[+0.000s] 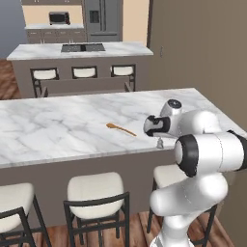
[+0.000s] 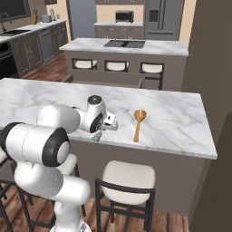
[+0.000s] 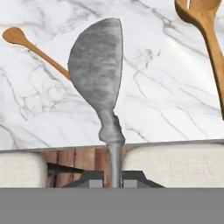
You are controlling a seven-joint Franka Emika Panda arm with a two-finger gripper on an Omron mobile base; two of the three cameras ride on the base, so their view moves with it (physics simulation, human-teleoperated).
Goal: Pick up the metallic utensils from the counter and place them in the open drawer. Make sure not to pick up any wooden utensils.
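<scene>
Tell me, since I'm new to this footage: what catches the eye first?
The silver spoon pinched upright in the gripper, close to the hand camera. Behind it, two wooden spoons lie on the marble counter: a thin one and a broad-bowled one.

Marble counter bears two wooden spoons

Gripper positioned at the near edge of the counter; wooden spoon (broad-bowled) lies just beside it.
</scene>
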